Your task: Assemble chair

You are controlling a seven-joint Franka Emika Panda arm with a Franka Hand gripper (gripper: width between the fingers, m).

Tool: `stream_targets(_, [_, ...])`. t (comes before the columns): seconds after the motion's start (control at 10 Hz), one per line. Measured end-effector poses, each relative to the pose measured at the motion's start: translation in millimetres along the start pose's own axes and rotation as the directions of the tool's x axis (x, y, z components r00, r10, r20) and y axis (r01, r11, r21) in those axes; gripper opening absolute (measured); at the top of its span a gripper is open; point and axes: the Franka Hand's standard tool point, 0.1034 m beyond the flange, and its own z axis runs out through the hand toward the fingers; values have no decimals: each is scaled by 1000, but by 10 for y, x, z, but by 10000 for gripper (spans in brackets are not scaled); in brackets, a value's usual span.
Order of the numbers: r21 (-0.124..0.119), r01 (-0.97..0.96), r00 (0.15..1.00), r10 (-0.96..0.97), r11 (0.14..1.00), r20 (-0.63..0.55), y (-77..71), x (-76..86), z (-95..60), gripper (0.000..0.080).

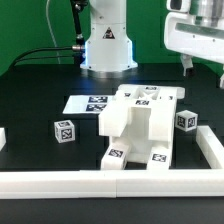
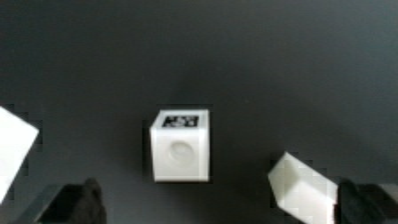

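Observation:
The chair parts stand mid-table in the exterior view. A large blocky white piece [image 1: 140,122] with tagged panels sits in the middle. One small tagged block [image 1: 64,130] lies to its left and another [image 1: 186,121] to its right. My gripper [image 1: 200,68] hangs high above the table at the exterior view's right, clear of all parts. In the wrist view a small white block with a tag [image 2: 178,146] lies on the black table, well beyond my gripper [image 2: 217,208]. The gripper is open and empty. Part of another white piece [image 2: 299,186] shows near one fingertip [image 2: 366,204].
The marker board [image 1: 84,103] lies flat behind the chair parts. A long white border rail [image 1: 120,183] runs along the front edge and up the exterior view's right side [image 1: 212,148]. The robot base [image 1: 107,45] stands at the back.

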Motion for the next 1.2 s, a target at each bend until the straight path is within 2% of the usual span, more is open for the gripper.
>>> stream_targets(0.2, [-1, -2, 1000, 2, 1000, -3, 16, 4, 51, 648])
stream_targets(0.3, [17, -8, 1000, 8, 1000, -24, 30, 40, 209, 648])
stream_targets(0.4, [22, -15, 999, 16, 1000, -39, 49, 68, 375, 648])
stream_targets(0.5, [26, -19, 999, 20, 999, -49, 57, 89, 484, 648])
stream_targets(0.6, [16, -21, 998, 21, 1000, -52, 52, 106, 563, 648])
stream_targets(0.8, [10, -20, 998, 21, 1000, -57, 10, 126, 635, 648])
stream_targets(1.2, [-8, -15, 998, 15, 1000, -58, 60, 128, 725, 648])
